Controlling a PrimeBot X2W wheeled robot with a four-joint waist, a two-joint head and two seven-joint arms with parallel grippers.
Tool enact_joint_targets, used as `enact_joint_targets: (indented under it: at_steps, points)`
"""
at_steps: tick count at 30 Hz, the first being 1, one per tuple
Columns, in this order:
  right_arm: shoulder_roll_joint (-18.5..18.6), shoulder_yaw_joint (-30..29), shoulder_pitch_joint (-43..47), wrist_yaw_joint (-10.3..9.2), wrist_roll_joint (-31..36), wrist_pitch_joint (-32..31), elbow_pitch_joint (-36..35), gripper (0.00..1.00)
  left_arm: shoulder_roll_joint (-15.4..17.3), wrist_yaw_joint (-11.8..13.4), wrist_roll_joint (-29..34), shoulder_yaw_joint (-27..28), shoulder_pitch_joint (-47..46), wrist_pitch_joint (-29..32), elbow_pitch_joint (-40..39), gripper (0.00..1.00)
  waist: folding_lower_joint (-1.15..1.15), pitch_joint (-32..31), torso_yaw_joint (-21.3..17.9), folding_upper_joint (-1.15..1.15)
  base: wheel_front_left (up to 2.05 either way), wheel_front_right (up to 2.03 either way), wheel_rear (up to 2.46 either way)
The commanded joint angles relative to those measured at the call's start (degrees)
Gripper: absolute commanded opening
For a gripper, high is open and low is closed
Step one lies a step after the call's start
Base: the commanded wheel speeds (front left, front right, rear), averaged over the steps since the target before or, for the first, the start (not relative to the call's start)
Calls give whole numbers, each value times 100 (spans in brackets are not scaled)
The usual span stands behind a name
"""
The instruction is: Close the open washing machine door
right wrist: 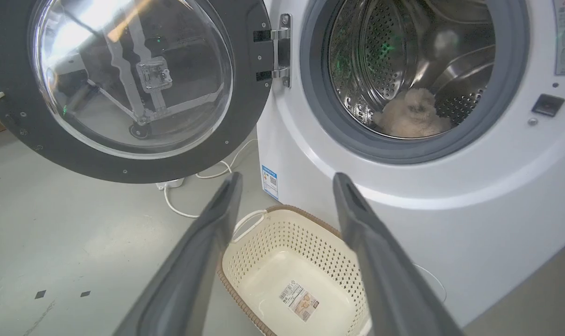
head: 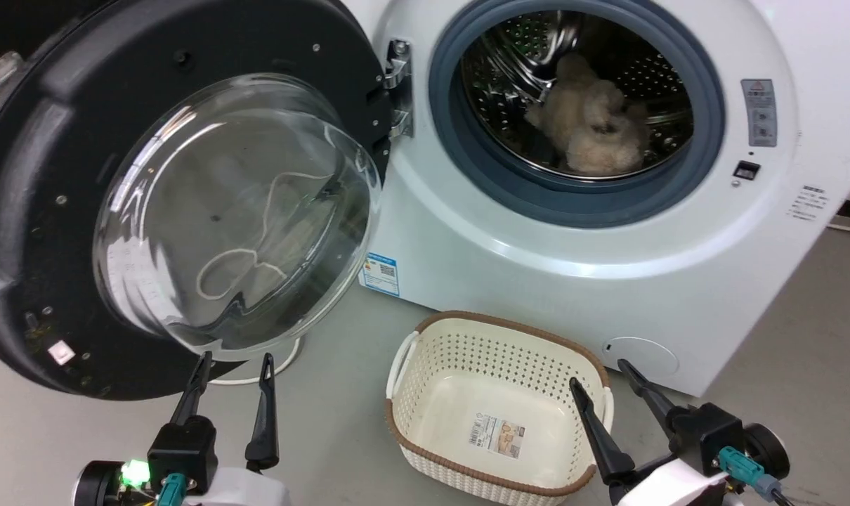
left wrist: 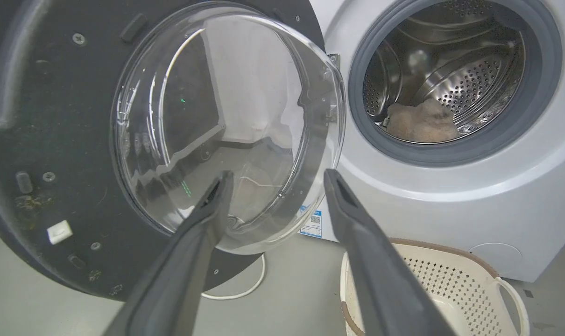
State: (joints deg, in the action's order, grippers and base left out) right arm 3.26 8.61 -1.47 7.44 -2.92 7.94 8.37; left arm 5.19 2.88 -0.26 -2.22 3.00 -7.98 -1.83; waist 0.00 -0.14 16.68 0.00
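The washing machine door (head: 38,232) stands swung wide open to the left, its black inner face and bulging glass bowl turned toward me; it also shows in the left wrist view (left wrist: 53,140) and the right wrist view (right wrist: 245,70). The white washing machine (head: 537,281) has its steel drum exposed, with a beige fluffy item (head: 593,126) inside. My left gripper (head: 235,364) is open just below the door's glass bowl, fingertips near its lower rim. My right gripper (head: 599,372) is open low at the right, over the basket's right edge, near the round flap (head: 639,355).
An empty cream perforated basket (head: 425,337) with a brown rim sits on the grey floor right in front of the machine. A white cable (right wrist: 184,205) lies on the floor under the door. The hinge (head: 397,84) sits at the drum opening's left.
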Motion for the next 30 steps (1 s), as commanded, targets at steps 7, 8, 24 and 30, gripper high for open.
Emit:
enact_joint_targets:
  at_steps: [7,8,24,30]
  points:
    - [13,109,-87,3,-13,146,119,100,59,54,-32,-8,104,-142,-75,100,0,10,210,0,0,0,0]
    - [12,121,-90,3,-18,158,130,100,62,58,-31,-11,111,-154,-79,100,0,10,234,0,0,0,0]
    - [-1,256,-62,3,-71,338,275,100,117,105,-29,-61,168,-333,-102,100,0,22,601,0,0,0,0]
    - [-6,305,-22,4,-95,446,347,100,115,112,-100,-70,184,-441,-82,0,0,37,828,0,0,0,0]
